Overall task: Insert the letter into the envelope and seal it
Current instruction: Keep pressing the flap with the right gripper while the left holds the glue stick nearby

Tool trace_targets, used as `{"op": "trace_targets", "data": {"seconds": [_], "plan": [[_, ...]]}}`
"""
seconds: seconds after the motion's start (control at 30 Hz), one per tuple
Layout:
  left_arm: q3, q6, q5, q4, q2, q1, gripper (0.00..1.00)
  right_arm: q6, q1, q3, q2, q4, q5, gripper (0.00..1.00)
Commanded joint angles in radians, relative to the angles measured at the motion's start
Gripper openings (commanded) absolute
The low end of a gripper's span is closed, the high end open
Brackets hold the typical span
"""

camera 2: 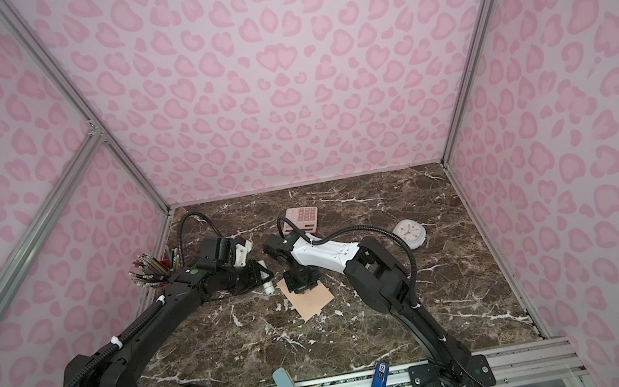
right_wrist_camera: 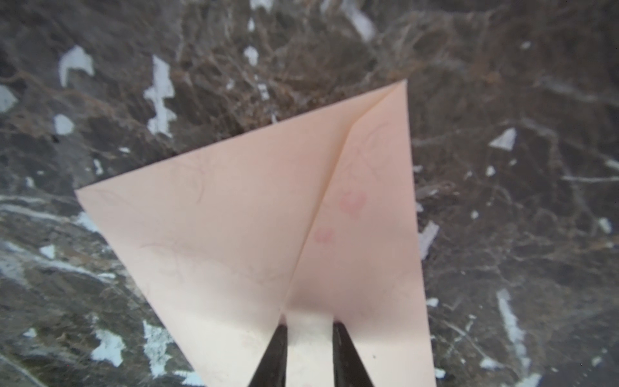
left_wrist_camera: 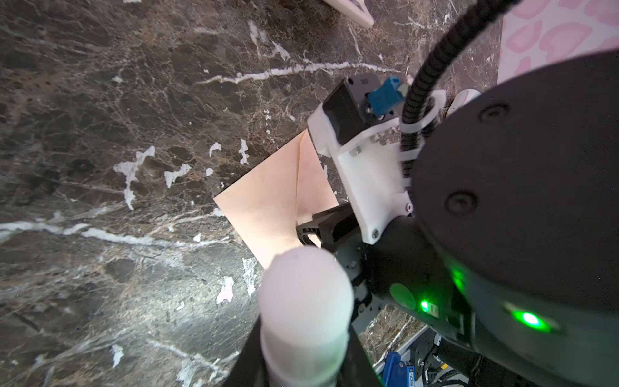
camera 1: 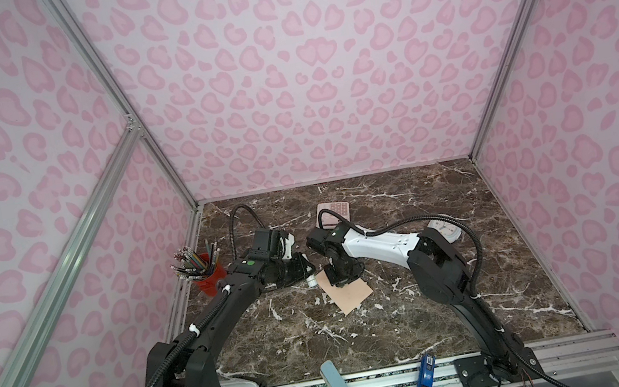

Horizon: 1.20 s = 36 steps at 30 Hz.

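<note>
Enclosure, both top views: pink leopard-print walls [camera 1: 319,54] surround a dark, white-veined marble counter [camera 1: 404,326].
Envelope, both top views: envelope [camera 1: 351,295] [camera 2: 312,301] lies flat near the middle of the counter, turned at an angle, peach side up.
Right arm, both top views: right end effector [camera 1: 340,278] [camera 2: 301,282] points straight down onto the far part of the envelope; its finger gap cannot be read from here.
Left arm, both top views: left end effector [camera 1: 303,272] [camera 2: 262,280] sits just beside the envelope's far left corner, gripping a white cylinder [camera 1: 311,281].
Other items, a top view: pink calculator [camera 1: 334,213] at the back; white clock [camera 1: 446,228] to the right; red cup [camera 1: 210,279] of pencils [camera 1: 194,261] at the left edge.
Left wrist view, envelope: envelope [left_wrist_camera: 268,201] flat on the counter, flap folded over the body, right end effector [left_wrist_camera: 313,229] resting on it.
Left wrist view, grip: left end effector [left_wrist_camera: 301,362] closed around the white cylinder [left_wrist_camera: 304,301], rounded end foremost.
Right wrist view, envelope: envelope [right_wrist_camera: 234,234] flat, flap crease running to one corner; whether sealed cannot be told.
Right wrist view, grip: right end effector [right_wrist_camera: 310,335] narrowly parted, black fingertips [right_wrist_camera: 279,351] at the paper surface, nothing clamped between them.
</note>
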State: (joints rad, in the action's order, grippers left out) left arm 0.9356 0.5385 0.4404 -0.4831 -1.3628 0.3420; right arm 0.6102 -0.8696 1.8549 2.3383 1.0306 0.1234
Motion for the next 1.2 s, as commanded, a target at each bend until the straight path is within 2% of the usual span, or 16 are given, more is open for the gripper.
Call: {"op": "trace_targets", "data": {"seconds": [0.0, 0.37, 0.47, 0.57, 0.8, 1.17], "plan": [[-0.001, -0.014, -0.005, -0.011, 0.011, -0.001, 0.04, 0.011, -0.023, -0.037, 0.153, -0.085, 0.222, 0.26], [-0.009, -0.015, -0.01, -0.013, 0.014, -0.003, 0.04, -0.003, -0.021, -0.021, 0.071, -0.043, 0.197, 0.05], [-0.015, -0.01, -0.008, -0.008, 0.014, -0.003, 0.04, -0.004, -0.02, -0.028, 0.051, -0.04, 0.196, 0.03], [-0.017, -0.009, -0.008, -0.011, 0.018, -0.003, 0.04, -0.001, -0.02, -0.048, 0.022, -0.045, 0.196, 0.04], [-0.011, -0.004, -0.017, -0.033, 0.048, -0.003, 0.04, -0.001, -0.013, -0.082, -0.071, -0.042, 0.172, 0.22], [-0.008, -0.001, -0.023, -0.046, 0.058, -0.003, 0.04, -0.019, 0.038, -0.099, -0.188, -0.02, 0.126, 0.24]]}}
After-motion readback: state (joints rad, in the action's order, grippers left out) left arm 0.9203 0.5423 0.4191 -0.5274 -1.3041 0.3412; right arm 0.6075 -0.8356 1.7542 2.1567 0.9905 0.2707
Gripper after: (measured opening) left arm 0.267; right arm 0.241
